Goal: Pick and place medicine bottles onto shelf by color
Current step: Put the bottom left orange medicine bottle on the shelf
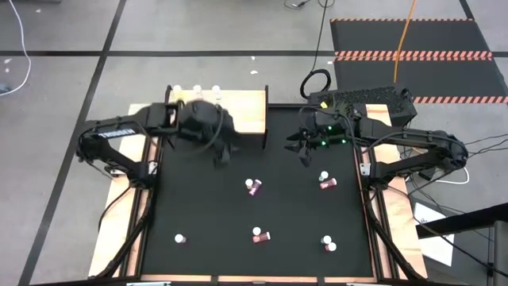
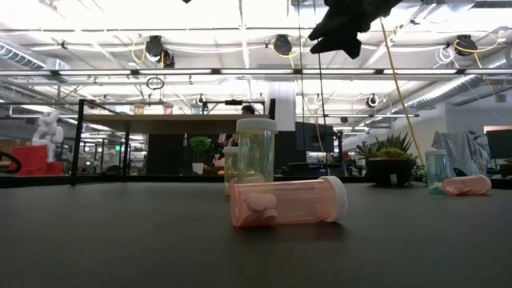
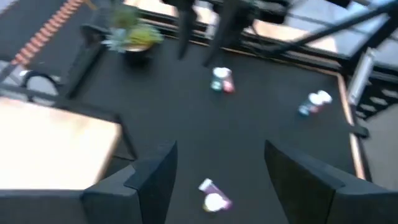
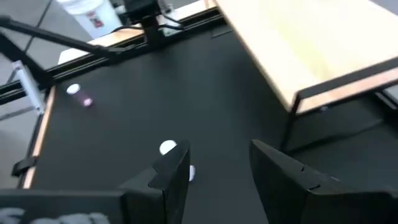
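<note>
Nearest the low camera, a pink bottle (image 2: pixel 288 202) lay on its side, white cap pointing right, with a taller clear bottle (image 2: pixel 256 152) standing upright just behind it. Off to the right, another pink bottle (image 2: pixel 466 185) lay tipped beside a small clear one (image 2: pixel 435 170), close to a potted plant (image 2: pixel 390 164).

From above, loose bottles were scattered over the black mat: one by the front left (image 1: pixel 180 237), a pair near the middle (image 1: pixel 252 187), another lower down (image 1: pixel 260 235), and two pairs on the right side (image 1: pixel 326 181) (image 1: pixel 329 242). Most sat in close pairs, so there was less room to come in.

The left gripper (image 1: pixel 222 152) hung above the mat just in front of the shelf (image 1: pixel 242 111), fingers spread wide and empty, with a toppled bottle (image 3: pixel 213 198) visible between its fingers (image 3: pixel 152 177) in the left wrist view. That looked the likely pick. To do it well: drop straight down, square the jaws across the body rather than the cap, and close gently so it can't roll or squirt out.

The right gripper (image 1: pixel 305 151) hovered near the mat's back right, also parted and carrying nothing.

Farthest back, three white-capped bottles (image 1: pixel 196 90) stood on the shelf's rear edge; their colours I could not tell.
</note>
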You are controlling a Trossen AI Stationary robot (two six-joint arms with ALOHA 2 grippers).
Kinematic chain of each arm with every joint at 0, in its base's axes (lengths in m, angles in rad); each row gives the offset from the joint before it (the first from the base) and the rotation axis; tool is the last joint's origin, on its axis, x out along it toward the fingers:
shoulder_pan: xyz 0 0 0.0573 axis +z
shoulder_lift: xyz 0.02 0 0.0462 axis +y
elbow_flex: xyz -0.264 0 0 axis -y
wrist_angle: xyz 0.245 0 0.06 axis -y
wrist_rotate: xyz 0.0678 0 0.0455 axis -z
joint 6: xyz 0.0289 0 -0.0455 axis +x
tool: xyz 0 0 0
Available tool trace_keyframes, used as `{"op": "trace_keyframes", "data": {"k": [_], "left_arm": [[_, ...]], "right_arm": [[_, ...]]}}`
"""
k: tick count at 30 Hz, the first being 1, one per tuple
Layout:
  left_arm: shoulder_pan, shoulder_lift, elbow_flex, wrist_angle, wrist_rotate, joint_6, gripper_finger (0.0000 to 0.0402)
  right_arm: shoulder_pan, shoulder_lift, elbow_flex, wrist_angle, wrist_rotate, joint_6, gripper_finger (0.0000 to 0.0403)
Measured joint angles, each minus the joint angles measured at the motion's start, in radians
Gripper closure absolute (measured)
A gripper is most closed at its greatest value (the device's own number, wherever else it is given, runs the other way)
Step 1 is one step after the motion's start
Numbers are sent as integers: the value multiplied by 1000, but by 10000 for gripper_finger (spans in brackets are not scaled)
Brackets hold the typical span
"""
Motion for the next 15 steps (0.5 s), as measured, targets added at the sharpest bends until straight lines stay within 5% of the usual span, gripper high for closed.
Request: {"op": "trace_keyframes", "data": {"k": [6,15], "left_arm": [[-145,8,0,32,-63,-31,180],[-279,-63,2,-59,-184,-162,183]], "right_arm": [[85,0,0,26,54,80,245],[323,15,0,115,310,284,246]]}}
